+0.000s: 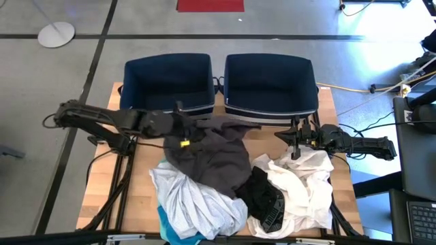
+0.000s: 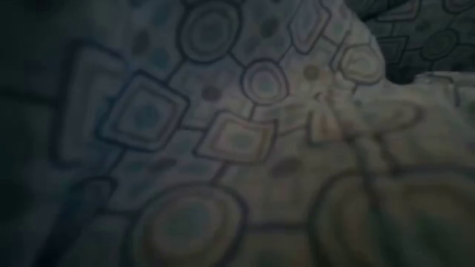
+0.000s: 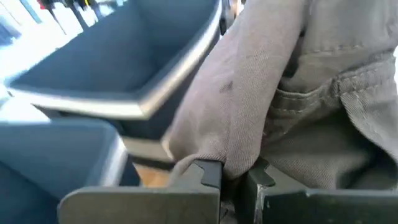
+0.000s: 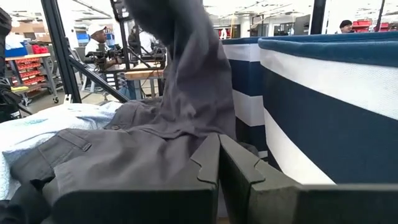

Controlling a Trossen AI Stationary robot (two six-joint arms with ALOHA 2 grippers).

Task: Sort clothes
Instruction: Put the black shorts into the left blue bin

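Note:
A dark grey garment (image 1: 214, 155) lies on top of the clothes pile at the table's middle, its far-left part raised. My left gripper (image 1: 188, 132) is shut on that raised part, just in front of the left bin. My right gripper (image 1: 293, 138) is shut and empty, in front of the right bin and at the far edge of a white garment (image 1: 306, 182). A pale patterned garment (image 1: 194, 201), a black one (image 1: 264, 196) and a teal one (image 1: 165, 226) lie in the pile near the front edge. My left gripper pinches a bunched fold of the dark grey garment (image 3: 231, 155) between its two fingers. The fingers come about level from the table's left. The held part is lifted and hangs in a drape (image 4: 186, 68); the rest of the garment lies on the pile.
Two navy bins with white stripes stand side by side at the table's far edge, left (image 1: 167, 85) and right (image 1: 271, 82). Pale patterned cloth (image 2: 237, 148) fills the low view. Bare wood (image 1: 119, 190) shows at the table's left. People stand in the room behind (image 4: 96, 37).

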